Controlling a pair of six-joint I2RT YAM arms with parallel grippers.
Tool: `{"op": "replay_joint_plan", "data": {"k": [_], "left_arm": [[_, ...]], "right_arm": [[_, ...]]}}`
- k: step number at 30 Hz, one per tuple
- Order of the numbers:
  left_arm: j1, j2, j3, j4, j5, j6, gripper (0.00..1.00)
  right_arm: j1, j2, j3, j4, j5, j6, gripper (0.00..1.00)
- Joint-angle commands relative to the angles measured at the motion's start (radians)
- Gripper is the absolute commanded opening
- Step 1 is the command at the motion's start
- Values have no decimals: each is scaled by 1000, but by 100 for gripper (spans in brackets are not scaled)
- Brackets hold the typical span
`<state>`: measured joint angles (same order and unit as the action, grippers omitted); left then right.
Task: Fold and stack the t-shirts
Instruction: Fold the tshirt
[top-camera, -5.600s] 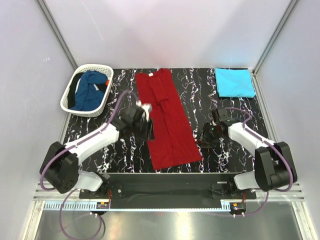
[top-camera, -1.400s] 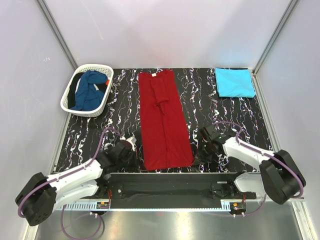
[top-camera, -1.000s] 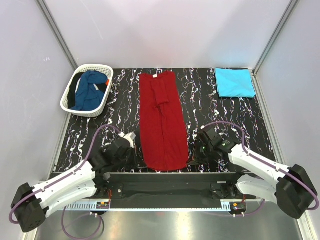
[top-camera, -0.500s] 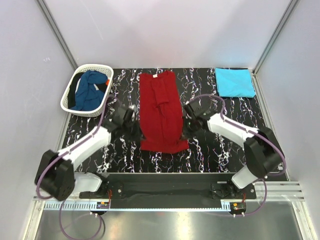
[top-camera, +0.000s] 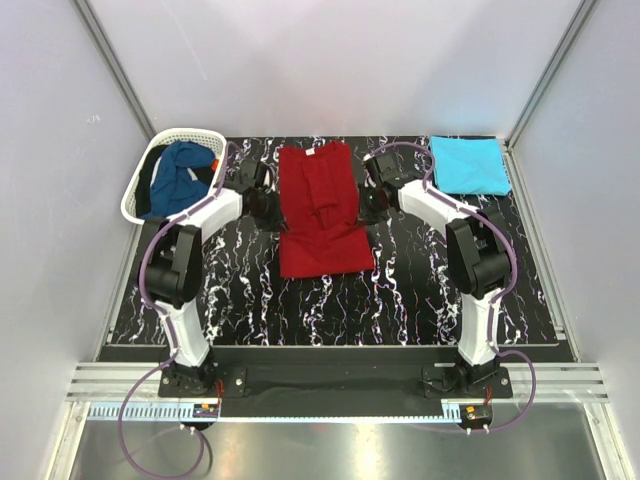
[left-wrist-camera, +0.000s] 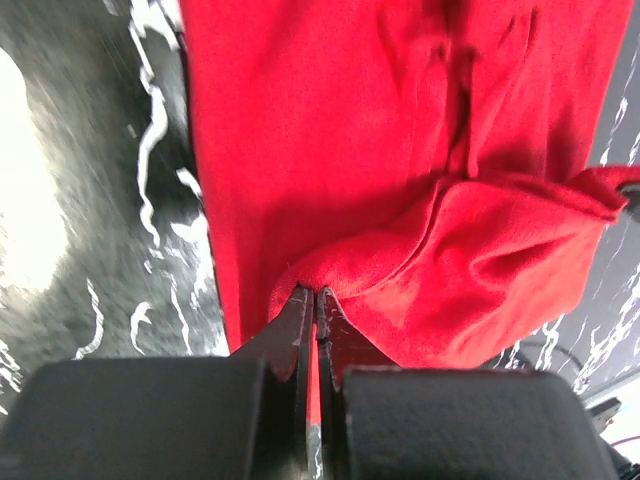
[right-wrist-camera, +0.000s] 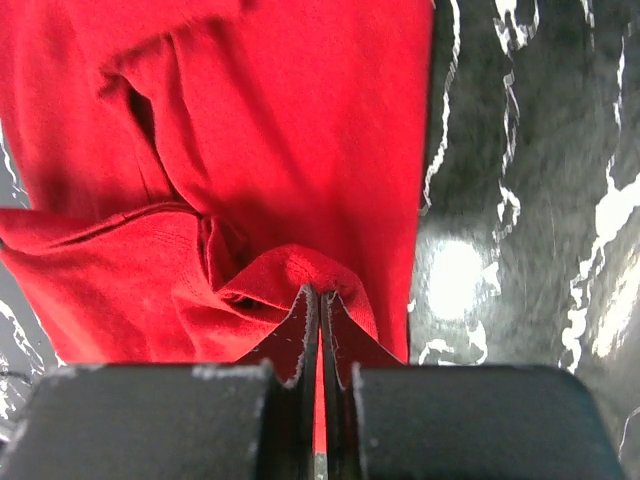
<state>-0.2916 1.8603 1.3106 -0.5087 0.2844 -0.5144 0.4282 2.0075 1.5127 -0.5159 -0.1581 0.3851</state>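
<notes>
The deep red t-shirt (top-camera: 318, 215) lies in the middle of the black marbled table, its near part doubled back over the far part. My left gripper (top-camera: 270, 210) is at its left edge and my right gripper (top-camera: 371, 205) at its right edge. In the left wrist view the gripper (left-wrist-camera: 316, 292) is shut on a pinched fold of red cloth (left-wrist-camera: 400, 150). The right wrist view shows the same: gripper (right-wrist-camera: 320, 292) shut on a raised fold of the red shirt (right-wrist-camera: 250, 120). The turquoise t-shirt (top-camera: 468, 165) lies folded at the back right. The dark blue t-shirt (top-camera: 178, 180) is crumpled in the basket.
The white lattice basket (top-camera: 137, 208) stands at the back left, close to my left arm. Pale walls enclose the table on three sides. Bare marbled tabletop (top-camera: 330, 310) stretches between the red shirt and the arm bases.
Both grippers have carried the red shirt's near hem from the front edge toward the back, folding it over itself. The shirt now looks about two-thirds as long.
</notes>
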Motion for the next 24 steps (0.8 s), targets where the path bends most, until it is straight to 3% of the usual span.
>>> {"op": "replay_joint_plan", "data": {"k": [1, 18, 24], "left_arm": [[31, 25, 102, 7, 42, 30, 0], [72, 54, 222, -17, 30, 31, 0], [103, 99, 255, -21, 44, 25, 0]], "right_arm": [[-5, -7, 83, 25, 15, -57, 0], [-86, 36, 179, -6, -29, -104, 0], [-109, 105, 268, -18, -142, -127, 0]]}}
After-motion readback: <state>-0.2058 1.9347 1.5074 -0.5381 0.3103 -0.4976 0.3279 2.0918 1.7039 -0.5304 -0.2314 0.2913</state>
